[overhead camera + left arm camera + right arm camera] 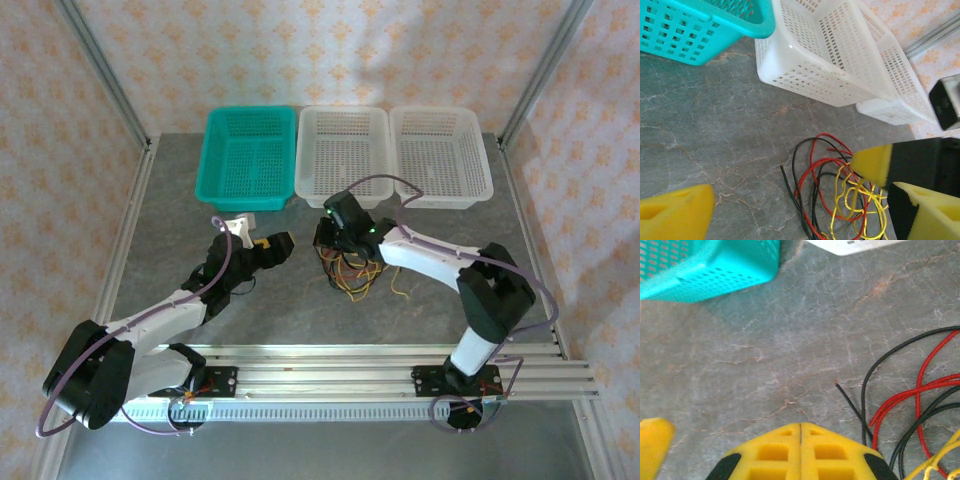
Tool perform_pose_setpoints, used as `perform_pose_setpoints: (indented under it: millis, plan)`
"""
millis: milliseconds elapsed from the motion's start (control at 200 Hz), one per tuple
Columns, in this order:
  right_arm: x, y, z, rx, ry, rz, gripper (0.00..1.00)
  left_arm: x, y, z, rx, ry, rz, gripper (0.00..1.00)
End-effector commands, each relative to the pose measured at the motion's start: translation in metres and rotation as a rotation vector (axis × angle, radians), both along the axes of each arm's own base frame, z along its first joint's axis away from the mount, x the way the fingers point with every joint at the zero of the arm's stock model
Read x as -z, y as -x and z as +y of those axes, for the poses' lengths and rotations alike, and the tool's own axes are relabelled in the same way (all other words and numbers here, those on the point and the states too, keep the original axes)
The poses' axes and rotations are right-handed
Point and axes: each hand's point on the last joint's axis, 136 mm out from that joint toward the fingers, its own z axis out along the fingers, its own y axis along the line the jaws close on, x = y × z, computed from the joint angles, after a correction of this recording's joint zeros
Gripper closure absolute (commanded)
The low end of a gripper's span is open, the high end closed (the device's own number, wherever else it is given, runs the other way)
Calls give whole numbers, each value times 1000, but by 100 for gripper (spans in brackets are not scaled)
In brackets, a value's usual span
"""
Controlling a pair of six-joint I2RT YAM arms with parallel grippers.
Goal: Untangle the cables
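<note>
The cables [352, 272] lie in one knot on the grey table [715, 125], just in front of the middle white basket [345, 150]. My right gripper [800, 426] is moving well above the table at the knot's left edge with its pads pressed flat together. I can't tell whether a strand is actually pinched. A black cable [850, 406] runs its loose end towards the pads, but nothing shows in the seam between them.

I judge the step in hand to be drawing one strand out of the knot. Before I pull, I want a small lift to check that something comes up with the gripper. If it is the black one, I would draw it slowly leftward over bare table. I would watch that the loops of the red cable [826, 162] and the yellow cable [862, 197] don't drag along.

My left gripper [802, 192] hangs beside the tangle with its jaws wide apart, holding nothing. It is well placed to pin the rest of the bundle down during the pull.
</note>
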Motion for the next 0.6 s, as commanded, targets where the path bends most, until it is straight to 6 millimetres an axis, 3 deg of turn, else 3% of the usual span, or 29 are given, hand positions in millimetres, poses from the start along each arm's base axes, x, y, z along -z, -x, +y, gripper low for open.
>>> perform_pose_setpoints:
  millis: [0,305,596]
  plan:
    - [-46,-9,2,15,-137,-56,99,-32,-6,-8,50,-15,-101,12]
    - [-73,-20,-13,14,-357,-6,100,-60,3,-42,183,-102,-262,15]
    - [-90,-28,-24,44,-478,41,100,-52,-2,-68,176,-170,-361,12]
